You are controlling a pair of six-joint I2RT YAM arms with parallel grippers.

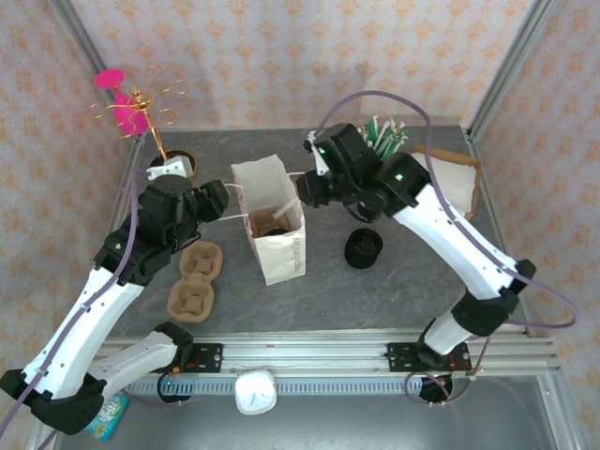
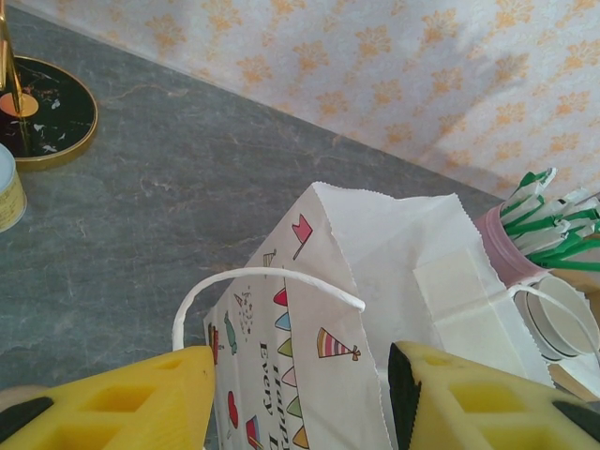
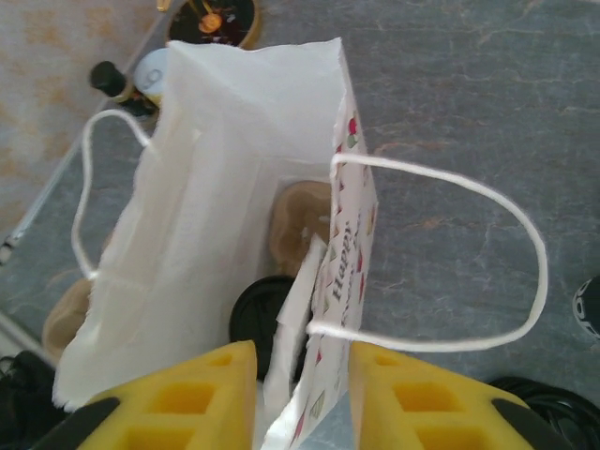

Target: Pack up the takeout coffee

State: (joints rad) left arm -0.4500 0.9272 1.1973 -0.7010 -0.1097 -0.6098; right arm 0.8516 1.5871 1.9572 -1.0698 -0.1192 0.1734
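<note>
Your takeout coffee (image 3: 248,309) sits in the paper bag (image 3: 206,187). The right gripper (image 3: 300,375) is narrowly open astride its right rim, and the left gripper (image 2: 300,375) half-spread, grip unclear. Only backing out seems left.

Colours around the white paper bag (image 1: 281,255)
Coloured pennants are printed on its side; a black takeout coffee (image 3: 251,314) and a brown carrier (image 3: 300,220) are seen inside; the surface (image 1: 403,281) is marbled grey.

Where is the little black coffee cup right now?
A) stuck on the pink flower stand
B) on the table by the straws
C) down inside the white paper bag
C: looking down into the open paper bag, the coffee cup shows its dark round top at the bottom, beside the brown cup carrier.
</note>
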